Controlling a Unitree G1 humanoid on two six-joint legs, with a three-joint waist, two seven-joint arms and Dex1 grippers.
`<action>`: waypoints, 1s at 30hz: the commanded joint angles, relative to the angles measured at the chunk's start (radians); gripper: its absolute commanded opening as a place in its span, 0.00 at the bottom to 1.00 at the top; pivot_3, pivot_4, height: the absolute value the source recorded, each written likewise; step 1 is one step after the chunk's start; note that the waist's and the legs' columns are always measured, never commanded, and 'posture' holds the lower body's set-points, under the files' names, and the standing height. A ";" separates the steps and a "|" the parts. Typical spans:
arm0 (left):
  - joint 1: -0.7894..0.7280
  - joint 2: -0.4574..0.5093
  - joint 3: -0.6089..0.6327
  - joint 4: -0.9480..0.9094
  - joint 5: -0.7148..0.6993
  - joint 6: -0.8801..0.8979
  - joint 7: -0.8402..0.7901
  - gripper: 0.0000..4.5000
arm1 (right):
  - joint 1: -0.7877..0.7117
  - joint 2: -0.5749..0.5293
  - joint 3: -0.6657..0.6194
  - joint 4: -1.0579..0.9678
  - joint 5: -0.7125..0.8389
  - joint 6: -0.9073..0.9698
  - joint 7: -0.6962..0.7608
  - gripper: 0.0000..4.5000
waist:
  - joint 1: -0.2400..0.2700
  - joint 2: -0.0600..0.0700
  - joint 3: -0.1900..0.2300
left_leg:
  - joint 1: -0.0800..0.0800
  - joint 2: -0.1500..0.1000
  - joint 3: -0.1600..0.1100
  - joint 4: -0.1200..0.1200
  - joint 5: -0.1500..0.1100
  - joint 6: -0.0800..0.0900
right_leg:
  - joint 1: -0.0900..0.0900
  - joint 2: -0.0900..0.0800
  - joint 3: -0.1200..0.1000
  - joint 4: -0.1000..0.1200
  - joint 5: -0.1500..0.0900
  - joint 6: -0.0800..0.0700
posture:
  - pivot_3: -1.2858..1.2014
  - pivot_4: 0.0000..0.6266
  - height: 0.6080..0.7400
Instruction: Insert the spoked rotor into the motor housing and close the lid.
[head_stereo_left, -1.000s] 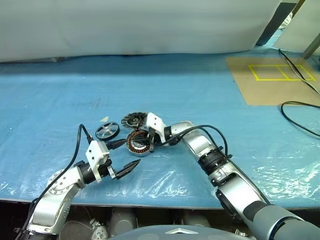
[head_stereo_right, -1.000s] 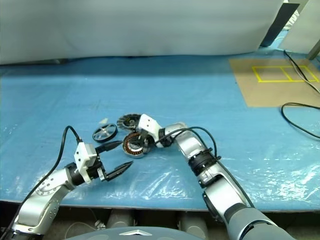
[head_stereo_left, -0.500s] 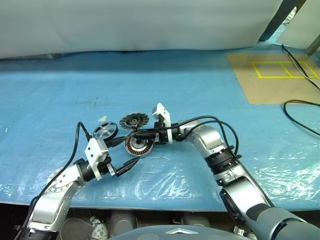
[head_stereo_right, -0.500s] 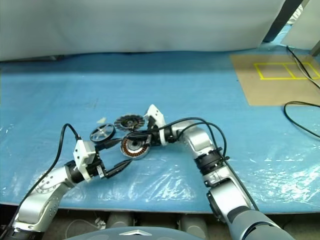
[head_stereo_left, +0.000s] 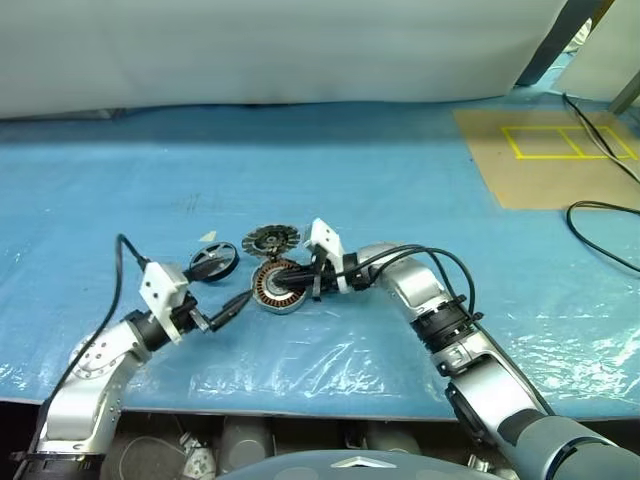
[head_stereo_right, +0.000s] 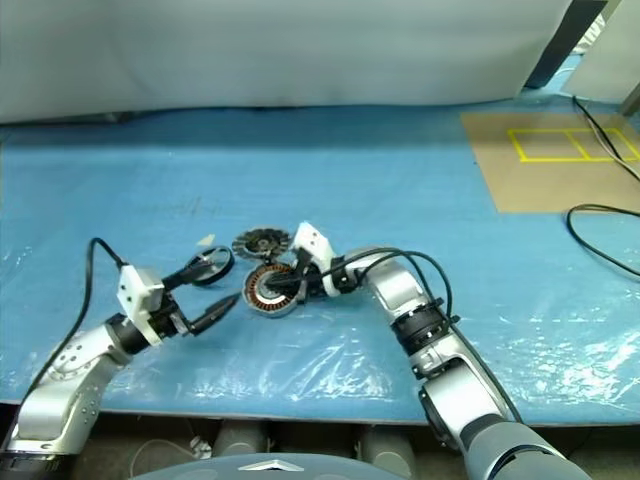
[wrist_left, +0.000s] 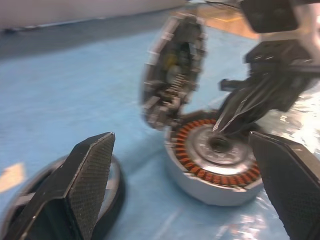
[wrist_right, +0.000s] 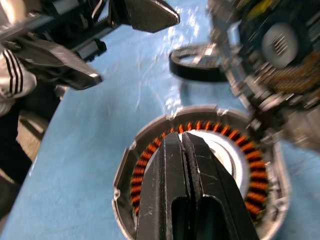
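Three motor parts are seen mid-worktop, nearer its front edge: one motor housing (head_stereo_left: 278, 288), one lid (head_stereo_left: 270, 239) behind it, one spoked rotor (head_stereo_left: 214, 263) to the left. The right gripper (head_stereo_left: 275, 279), jaws pressed together, is poised over the housing's hub. The left gripper (head_stereo_left: 232, 296), jaws spread, is empty.

motor housing (wrist_right: 200, 195) hub: hidden under right pincer (wrist_right: 182, 137) | spoked rotor (wrist_left: 107, 192): partly hidden under left pincer

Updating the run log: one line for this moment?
left gripper: open, empty | right gripper: shut over motor housing | spoked rotor: on table | lid: off
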 joint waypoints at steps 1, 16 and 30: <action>-0.033 0.047 0.094 0.033 -0.046 0.029 -0.004 1.00 | -0.028 -0.034 -0.062 -0.149 0.099 0.081 0.044 0.00 | 0.001 0.000 0.000 | -0.001 0.000 0.000 0.000 0.000 0.000 | 0.000 0.000 0.000 0.000 0.000 0.000 | 0.52 0.24 1.00; -0.590 0.420 -0.163 0.492 0.141 0.136 -0.484 1.00 | 0.103 -0.217 -0.117 -0.269 0.101 0.155 -0.052 0.00 | 0.026 -0.002 0.000 | 0.000 -0.002 0.001 -0.001 0.000 0.000 | -0.002 0.000 0.001 0.000 0.002 0.004 | 0.52 0.24 1.00; -1.100 0.265 -0.475 1.119 0.523 -0.084 -0.713 1.00 | 0.259 -0.245 -0.142 -0.398 0.100 0.178 -0.212 0.00 | 0.031 -0.002 0.001 | -0.008 -0.004 -0.002 -0.001 0.000 -0.001 | -0.004 0.000 -0.003 0.000 0.003 0.005 | 0.52 0.24 1.00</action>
